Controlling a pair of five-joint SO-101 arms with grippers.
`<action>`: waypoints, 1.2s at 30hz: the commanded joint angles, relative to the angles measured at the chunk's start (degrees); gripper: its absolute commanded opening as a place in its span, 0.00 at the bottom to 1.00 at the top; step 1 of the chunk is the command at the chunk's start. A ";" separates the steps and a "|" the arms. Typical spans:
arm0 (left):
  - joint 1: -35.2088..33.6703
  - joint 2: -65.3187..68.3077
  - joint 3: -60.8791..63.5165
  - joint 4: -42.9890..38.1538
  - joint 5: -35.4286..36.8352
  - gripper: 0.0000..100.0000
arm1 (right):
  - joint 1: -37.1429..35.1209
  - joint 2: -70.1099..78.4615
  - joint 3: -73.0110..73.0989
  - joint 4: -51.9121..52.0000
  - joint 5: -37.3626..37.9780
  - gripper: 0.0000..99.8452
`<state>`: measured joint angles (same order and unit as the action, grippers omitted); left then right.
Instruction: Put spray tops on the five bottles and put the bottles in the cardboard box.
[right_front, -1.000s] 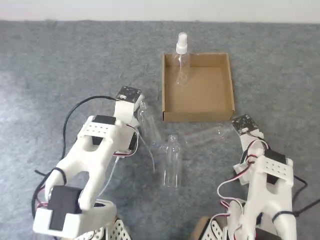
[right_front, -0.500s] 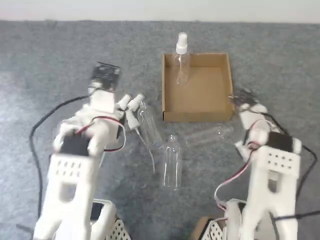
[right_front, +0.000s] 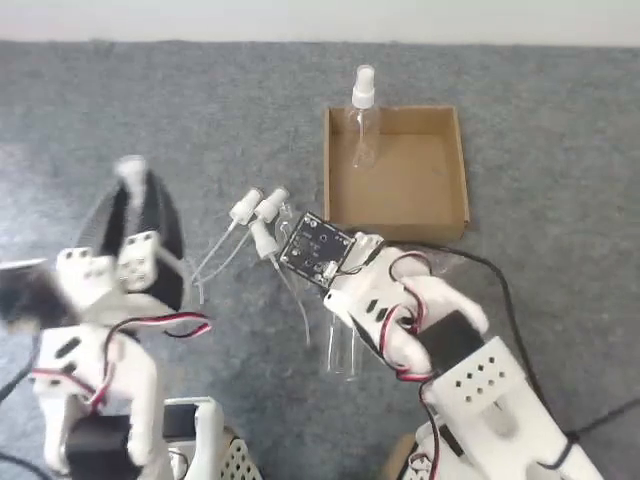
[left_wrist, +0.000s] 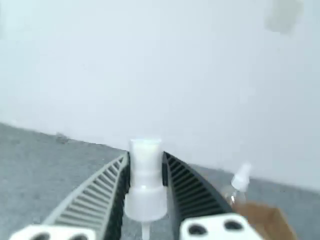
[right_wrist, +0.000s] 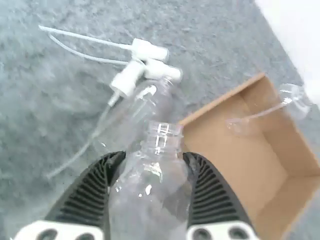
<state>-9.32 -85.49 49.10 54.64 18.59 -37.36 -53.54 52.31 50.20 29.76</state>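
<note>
My left gripper (left_wrist: 146, 161) is shut on a white spray top (left_wrist: 145, 185), held high over the left of the carpet (right_front: 130, 170). A clear bottle with a bare neck (right_wrist: 160, 137) is held in the air over mid-carpet (right_front: 345, 345). My right gripper (right_wrist: 154, 159) is shut on this bottle, one finger on each side. Below it a second clear bottle (right_wrist: 135, 107) lies on the carpet. The cardboard box (right_front: 420, 190) holds one bottle with a spray top on it (right_front: 363, 110), leaning in the far left corner.
Three loose spray tops (right_front: 255, 212) with long tubes lie left of the box, close to the lying bottle. Another clear bottle (right_front: 445, 262) lies in front of the box, partly under the right arm (right_front: 420, 320). Grey carpet (right_front: 560, 150) surrounds everything.
The left arm swung back and up with a spray top in its gripper. The right arm crossed to the middle and came up with the bottle it already held.
</note>
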 joint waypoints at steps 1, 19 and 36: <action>-4.31 -6.59 4.18 -6.95 11.52 0.01 | -1.63 -1.98 5.10 -7.16 -4.31 0.01; 6.51 -13.98 17.01 -16.53 15.30 0.01 | -11.12 -5.49 24.00 -37.23 -10.20 0.01; 4.75 -14.07 17.19 -16.44 12.66 0.01 | -11.21 -6.55 21.36 -26.95 -7.74 0.01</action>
<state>-2.73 -98.95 66.51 39.52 33.54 -53.36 -57.23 78.24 13.89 20.09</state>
